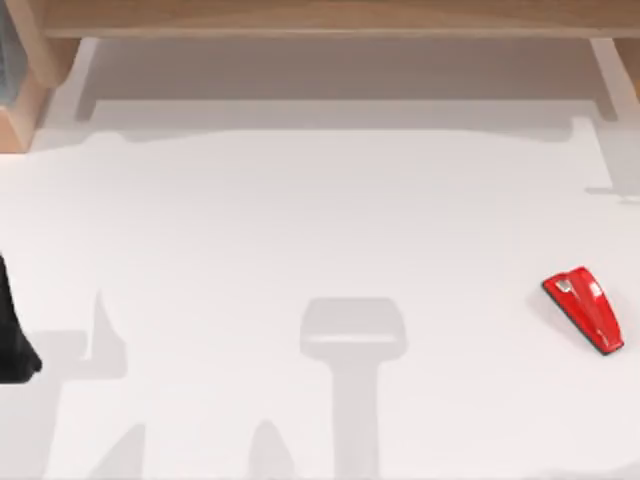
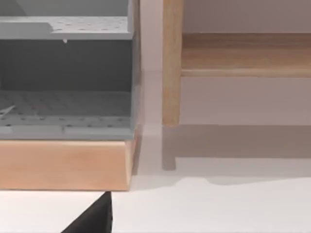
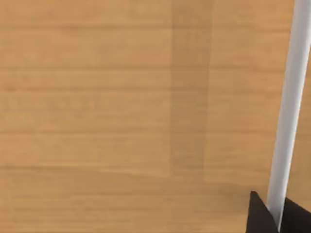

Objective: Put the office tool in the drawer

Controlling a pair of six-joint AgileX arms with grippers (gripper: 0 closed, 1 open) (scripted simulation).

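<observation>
Here our right gripper [image 3: 278,219] sits close against a broad wooden panel [image 3: 121,107]. A white bar [image 3: 290,97] runs straight up from between its two dark tips. Both tips lie against the bar, one on each side, so we read this gripper as closed on the white bar.

Our left gripper [image 2: 92,221] hangs low over the white table [image 1: 300,220] at the table's left edge. We cannot tell whether it is open or closed. Ahead of it stands a grey shelf unit [image 2: 63,77] with dotted grey floors, seated on a pale wooden base [image 2: 63,165]. Just beside that unit, farther from the left gripper, a wooden post [image 2: 171,63] comes down to the table, and a wooden rail [image 2: 243,53] runs off from the post.

The red stapler [image 1: 585,308] lies flat on the table, well apart from the left gripper, across on the table's right side. No gripper touches it. It lies at a slant, its black base showing along one edge, with small silvery marks on its top. Between the left gripper and the stapler the table carries grey shadows.
</observation>
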